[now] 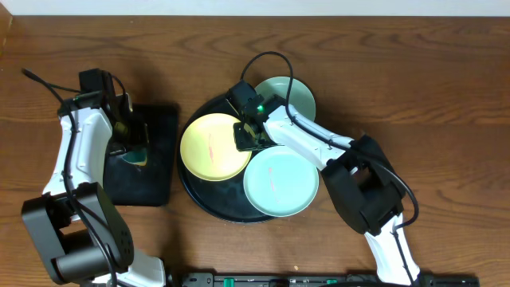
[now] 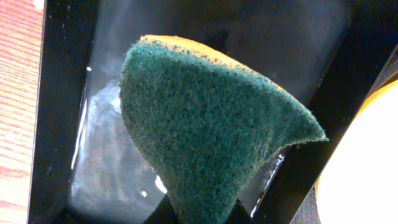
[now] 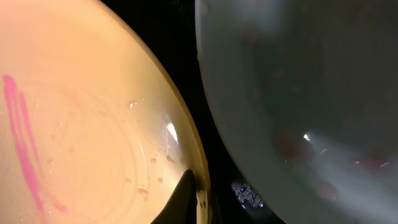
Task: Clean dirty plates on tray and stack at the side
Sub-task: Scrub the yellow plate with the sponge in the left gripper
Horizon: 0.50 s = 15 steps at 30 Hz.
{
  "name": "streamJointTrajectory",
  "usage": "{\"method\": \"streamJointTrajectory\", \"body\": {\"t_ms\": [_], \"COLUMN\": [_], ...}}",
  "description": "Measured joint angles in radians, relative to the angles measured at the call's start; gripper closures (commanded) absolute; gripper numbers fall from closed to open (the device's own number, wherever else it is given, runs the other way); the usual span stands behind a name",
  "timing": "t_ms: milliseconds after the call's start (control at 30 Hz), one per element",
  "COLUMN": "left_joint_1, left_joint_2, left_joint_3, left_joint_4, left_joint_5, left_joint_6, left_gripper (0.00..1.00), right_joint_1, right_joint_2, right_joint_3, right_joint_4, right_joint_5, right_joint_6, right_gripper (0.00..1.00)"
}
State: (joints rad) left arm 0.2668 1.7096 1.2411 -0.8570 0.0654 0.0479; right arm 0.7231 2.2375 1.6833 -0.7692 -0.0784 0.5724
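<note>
Wooden desk (image 1: pixel 446 80), otherwise bare around the work area. The tray (image 1: pixel 219 201) sits at centre and carries all three plates; the small tray (image 1: pixel 155 187) lies to its left, its floor looking wet.

Progress: in my judgement, barely begun. Nothing is stacked at the side. The yellow plate (image 1: pixel 211 147) shows a pink smear (image 3: pixel 22 137), and the front mint plate (image 1: pixel 280 182) bears faint reddish marks. The rear mint plate (image 1: pixel 299 94) lies over the tray's far rim; I cannot tell its condition.

My right end effector (image 1: pixel 249 135) is closed on the yellow plate's right rim. My left end effector (image 1: pixel 134 147) is clamped on the sponge (image 2: pixel 211 124), green face showing, above the small tray and well apart from the plates.

Obstructions: the front mint plate lies just beside the gripped rim, so a lift has little room.
</note>
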Motion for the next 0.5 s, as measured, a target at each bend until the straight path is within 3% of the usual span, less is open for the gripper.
{"method": "streamJointTrajectory", "body": {"t_ms": [267, 500], "left_joint_1": [-0.038, -0.198], "left_joint_2": [-0.046, -0.099], "left_joint_3": [0.000, 0.003], "left_joint_4": [-0.026, 0.002], "left_joint_5": [0.028, 0.064], "left_joint_6": [-0.017, -0.089], "left_gripper": [0.93, 0.93], "right_joint_1": [-0.010, -0.022], "right_joint_2": [0.000, 0.000], "right_joint_3": [0.001, 0.003], "right_joint_4": [-0.003, -0.013], "right_joint_5": [-0.022, -0.049], "right_joint_6": [0.000, -0.001], "right_gripper": [0.96, 0.96]}}
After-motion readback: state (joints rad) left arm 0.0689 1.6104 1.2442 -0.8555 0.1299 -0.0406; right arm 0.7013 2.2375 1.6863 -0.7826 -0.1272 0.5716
